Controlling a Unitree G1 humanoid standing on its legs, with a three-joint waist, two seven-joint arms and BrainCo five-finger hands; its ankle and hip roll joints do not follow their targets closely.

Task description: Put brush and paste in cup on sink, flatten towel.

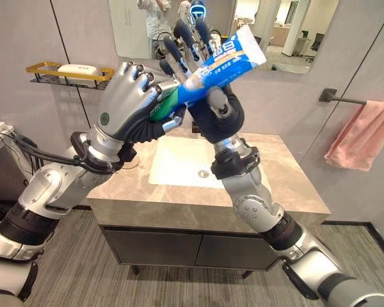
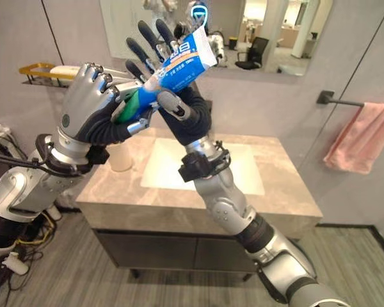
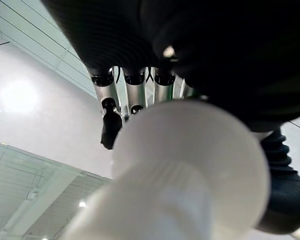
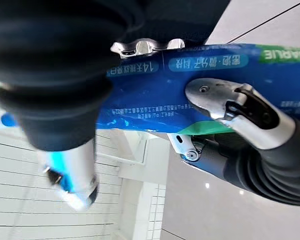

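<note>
A blue and white toothpaste tube [image 1: 221, 61] with a green band near its cap is held up high over the sink [image 1: 179, 160], tilted up to the right. My left hand [image 1: 125, 102] is curled round its cap end, and the white cap [image 3: 190, 165] looms close in the left wrist view. My right hand [image 1: 214, 118] is on the tube's middle, thumb [image 1: 217, 99] still open in front of it and fingers [image 1: 182, 41] straight up behind it. A pale cup [image 2: 121, 157] stands on the counter left of the basin. A pink towel [image 1: 358, 134] hangs bunched on a wall bar at the right.
The stone counter [image 1: 294, 185] sits on a dark cabinet. A gold wall shelf [image 1: 67, 71] with soap hangs at the left. A mirror [image 1: 294, 32] covers the wall behind the sink. A faucet drain [image 1: 203, 173] marks the basin's front.
</note>
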